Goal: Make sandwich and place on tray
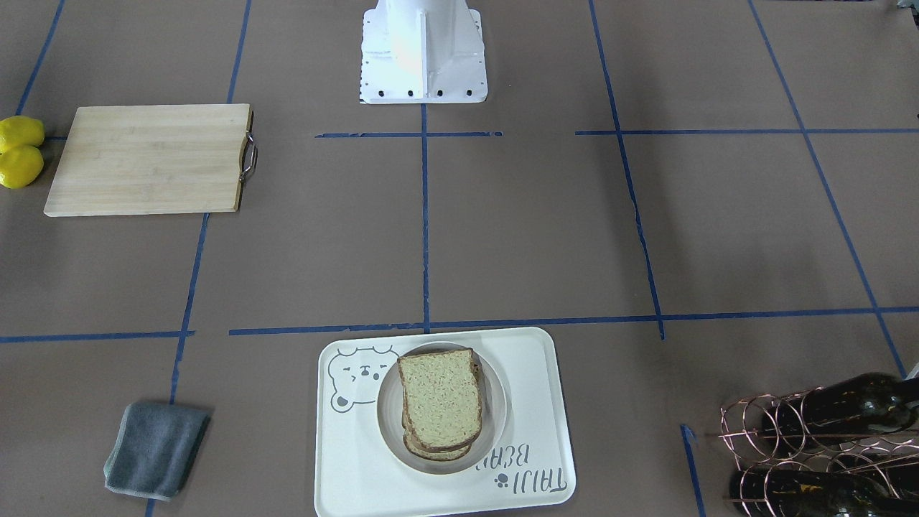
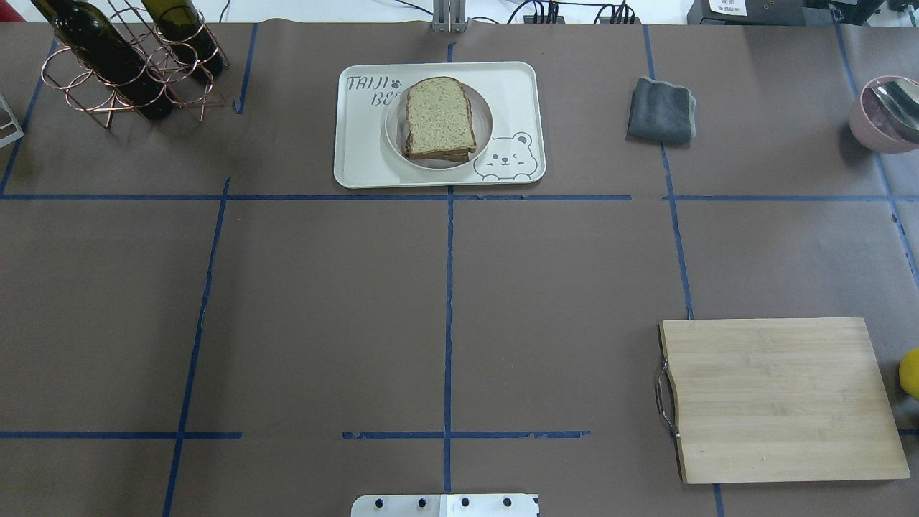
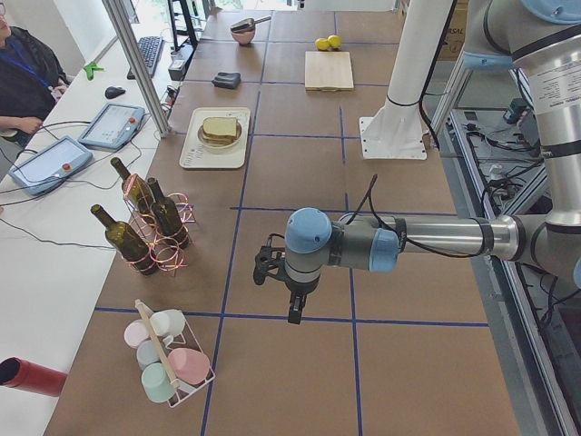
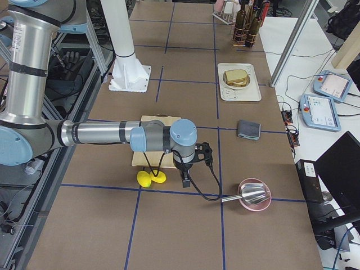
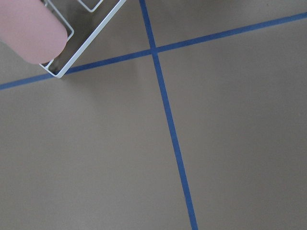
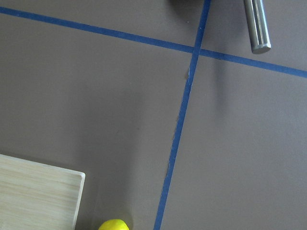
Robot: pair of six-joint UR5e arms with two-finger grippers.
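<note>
The sandwich (image 1: pixel 439 406) is a stack of tan speckled bread slices with dark crust, lying on a round white dish (image 1: pixel 495 409) on the cream bear tray (image 1: pixel 531 373). It also shows in the overhead view (image 2: pixel 439 118) on the tray (image 2: pixel 517 86). No egg shows; the top slice covers whatever is under it. My left gripper (image 3: pixel 295 309) hangs over bare table far from the tray, near the cup rack. My right gripper (image 4: pixel 185 180) hangs by the lemons and cutting board. Neither shows in the front or overhead views, so I cannot tell whether they are open or shut.
A wooden cutting board (image 2: pixel 779 398) with a metal handle lies at the right, with lemons (image 1: pixel 20 151) beside it. A grey cloth (image 2: pixel 662 109), a wire rack of wine bottles (image 2: pixel 129 61), a pink bowl with a metal scoop (image 2: pixel 887 115) and a cup rack (image 3: pixel 168 359) stand around the edges.
</note>
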